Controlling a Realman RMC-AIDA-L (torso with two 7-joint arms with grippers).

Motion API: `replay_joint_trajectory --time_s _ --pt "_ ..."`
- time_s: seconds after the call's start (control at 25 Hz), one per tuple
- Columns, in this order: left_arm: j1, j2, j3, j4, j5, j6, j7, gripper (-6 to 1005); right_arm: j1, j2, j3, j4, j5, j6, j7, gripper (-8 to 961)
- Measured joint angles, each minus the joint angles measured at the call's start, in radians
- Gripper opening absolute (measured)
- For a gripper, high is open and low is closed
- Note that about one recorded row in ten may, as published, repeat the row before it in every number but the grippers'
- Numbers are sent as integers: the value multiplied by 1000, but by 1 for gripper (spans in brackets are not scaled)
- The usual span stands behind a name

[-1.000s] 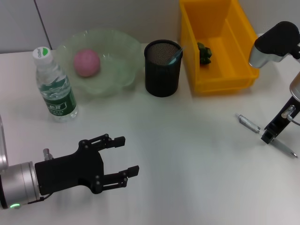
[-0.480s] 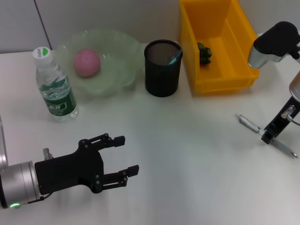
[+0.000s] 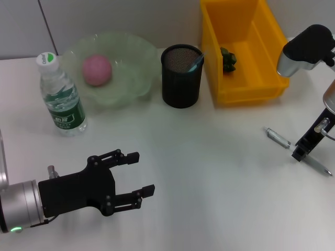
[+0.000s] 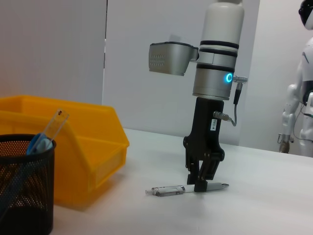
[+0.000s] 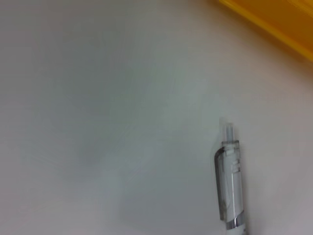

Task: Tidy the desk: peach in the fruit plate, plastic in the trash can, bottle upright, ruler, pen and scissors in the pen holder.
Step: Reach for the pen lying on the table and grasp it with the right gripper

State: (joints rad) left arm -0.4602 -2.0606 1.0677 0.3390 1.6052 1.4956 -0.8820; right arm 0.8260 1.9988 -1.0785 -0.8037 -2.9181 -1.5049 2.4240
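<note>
Right gripper is down on the pen, fingers clenched around its middle; pen lies flat on the desk, near the bin. Left gripper hovers low at front left, jaws spread, holding nothing. Peach in plate, bottle upright, holder between plate and bin.

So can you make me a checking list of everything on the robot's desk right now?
Surface: white table, pen lying on it.
Job's things: peach in fruit plate; bottle upright; pen holder holds blue items; yellow bin holds a green lump.
Clutter: nothing seen.
Grippers: left gripper open, empty; right gripper down on the pen.
Cables: grey lead on the right wrist.
Surroundings: white robot behind.
</note>
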Motion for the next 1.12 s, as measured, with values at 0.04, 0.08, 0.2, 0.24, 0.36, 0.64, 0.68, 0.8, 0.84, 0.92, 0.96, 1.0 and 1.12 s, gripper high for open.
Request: replay_joint_trajectory --time_s 0.04,0.08,0.2,0.24,0.36,0.64,0.68,0.8,0.84,0.92,0.96,1.0,1.12 --pt "0 0 0 0 2 0 0 797 0 0 0 0 0 0 0 217" --pt "0 0 0 0 2 0 0 797 0 0 0 0 0 0 0 214" --pt "0 0 0 0 2 0 0 797 -1 0 0 0 0 0 0 207" --pt "-2 0 0 0 2 0 0 797 -1 0 0 0 0 0 0 204" --pt "-2 1 0 0 2 0 0 797 -3 0 -1 0 0 0 0 197" --pt "-2 0 0 0 2 0 0 797 -5 0 -1 1 0 -2 -2 179" --pt "-2 0 0 0 3 0 0 797 -5 0 -1 1 1 -2 -2 177" --pt "-2 1 0 0 2 0 0 797 -5 0 -1 1 1 -3 -2 170" --pt "-2 0 0 0 3 0 0 797 -5 0 -1 1 1 -3 -2 167" --pt "-2 0 0 0 2 0 0 797 -5 0 -1 1 1 -3 -2 162" --pt "-2 1 0 0 2 0 0 797 -5 0 -2 1 1 -3 -2 160" --pt "-2 0 0 0 2 0 0 797 -5 0 -3 1 1 -3 -2 157" --pt "-2 0 0 0 2 0 0 797 -5 0 -10 1 0 -3 -2 150"
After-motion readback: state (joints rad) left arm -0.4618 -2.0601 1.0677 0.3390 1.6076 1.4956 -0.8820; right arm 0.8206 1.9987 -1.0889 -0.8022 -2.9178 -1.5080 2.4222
